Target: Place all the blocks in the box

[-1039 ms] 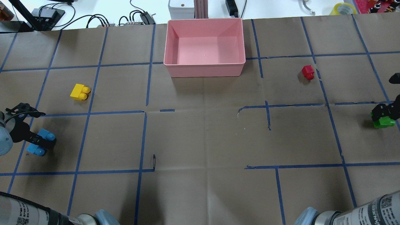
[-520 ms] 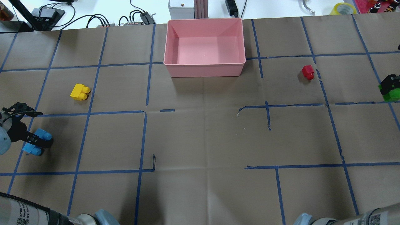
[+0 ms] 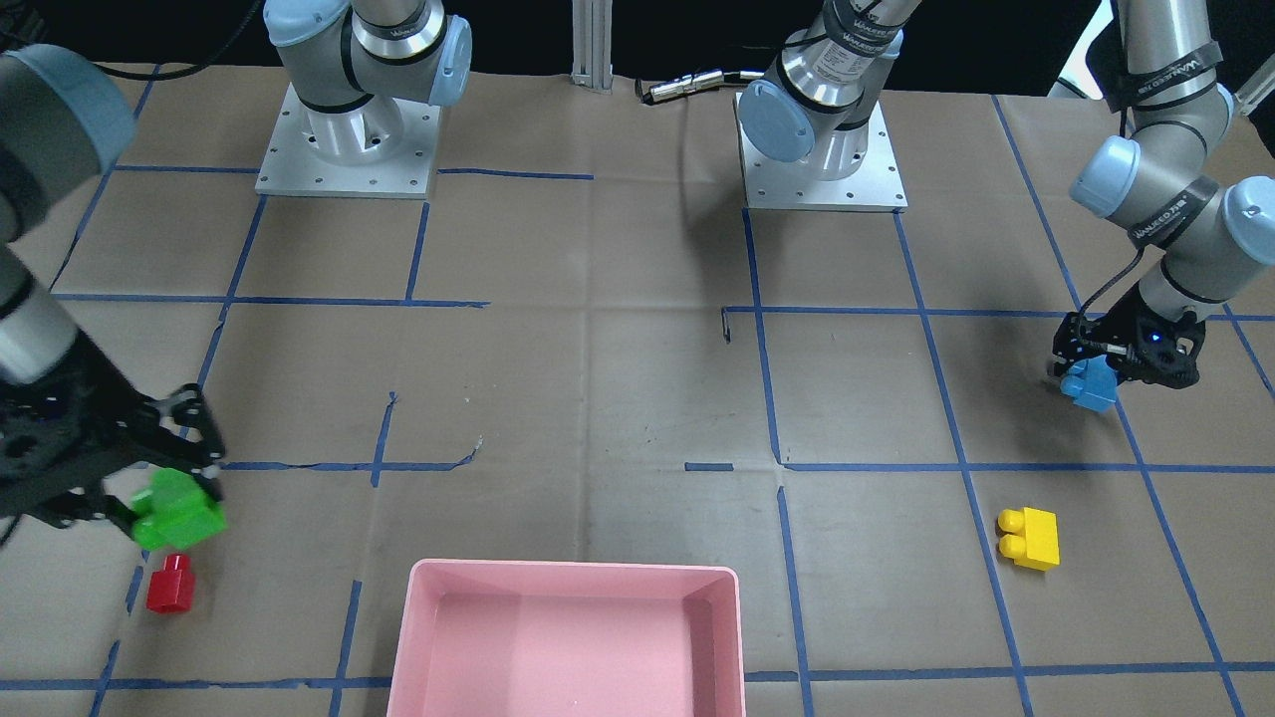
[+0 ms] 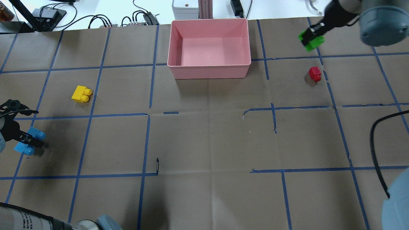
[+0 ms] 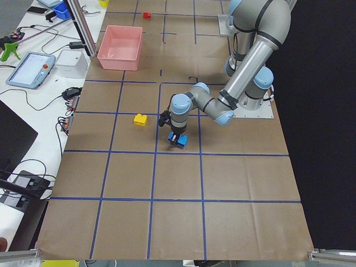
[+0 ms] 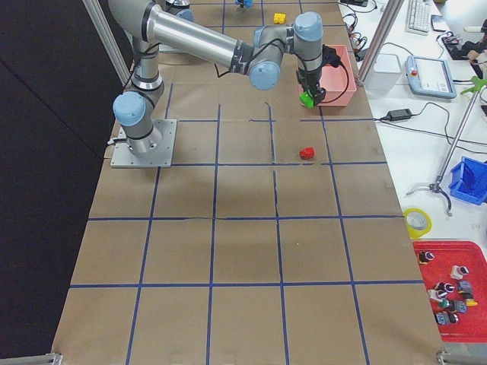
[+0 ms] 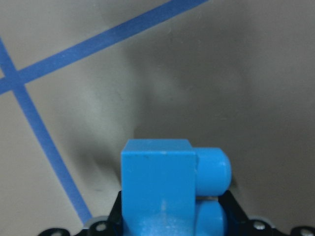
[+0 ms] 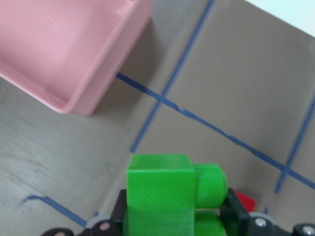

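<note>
My left gripper (image 4: 28,142) is shut on the light-blue brick (image 4: 31,134) low over the table at the left edge; the brick also shows in the left wrist view (image 7: 162,187) and the front view (image 3: 1093,384). My right gripper (image 4: 310,39) is shut on the green brick (image 4: 313,43) and holds it in the air to the right of the pink box (image 4: 209,66); the right wrist view shows the brick (image 8: 165,191) and the box's corner (image 8: 78,93). The red brick (image 4: 315,73) lies on the table below the green one. The yellow brick (image 4: 81,94) lies left of the box. The box is empty.
Cables, a grey device (image 4: 184,8) and a tape roll (image 4: 351,8) lie beyond the table's far edge. My right arm's black cable (image 4: 375,143) hangs over the right side. The two arm bases (image 3: 344,139) stand at the near edge.
My right gripper has carried the green brick from the table's right edge up and toward the far side, now beside the box. My left gripper has shifted left with the blue brick.
</note>
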Action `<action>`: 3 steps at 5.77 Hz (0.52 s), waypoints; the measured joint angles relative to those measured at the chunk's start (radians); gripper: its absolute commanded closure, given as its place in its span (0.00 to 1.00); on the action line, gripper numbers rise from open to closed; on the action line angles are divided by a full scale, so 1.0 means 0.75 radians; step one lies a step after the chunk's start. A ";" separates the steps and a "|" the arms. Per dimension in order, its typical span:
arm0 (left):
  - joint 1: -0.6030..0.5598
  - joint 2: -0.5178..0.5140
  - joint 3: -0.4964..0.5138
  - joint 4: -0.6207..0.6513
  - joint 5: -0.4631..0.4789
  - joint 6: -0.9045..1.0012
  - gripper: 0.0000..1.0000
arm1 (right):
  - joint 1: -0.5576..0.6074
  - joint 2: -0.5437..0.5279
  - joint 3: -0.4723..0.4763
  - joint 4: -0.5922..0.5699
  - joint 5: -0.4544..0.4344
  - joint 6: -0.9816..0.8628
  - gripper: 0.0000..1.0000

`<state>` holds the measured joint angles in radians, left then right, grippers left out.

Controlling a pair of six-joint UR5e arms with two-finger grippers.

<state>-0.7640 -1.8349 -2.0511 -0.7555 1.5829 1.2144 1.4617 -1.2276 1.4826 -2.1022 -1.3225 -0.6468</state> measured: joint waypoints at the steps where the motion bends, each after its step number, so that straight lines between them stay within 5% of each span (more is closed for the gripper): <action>1: -0.041 0.028 0.100 -0.100 0.005 -0.030 0.84 | 0.151 0.146 -0.147 -0.078 0.066 0.084 0.94; 2: -0.099 0.042 0.278 -0.295 0.016 -0.087 0.84 | 0.273 0.328 -0.343 -0.145 0.083 0.137 0.66; 3: -0.162 0.036 0.478 -0.503 0.024 -0.163 0.84 | 0.348 0.456 -0.476 -0.188 0.081 0.202 0.01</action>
<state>-0.8855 -1.8080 -1.6926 -1.1326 1.6005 1.0920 1.7224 -0.8854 1.1256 -2.2434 -1.2620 -0.4951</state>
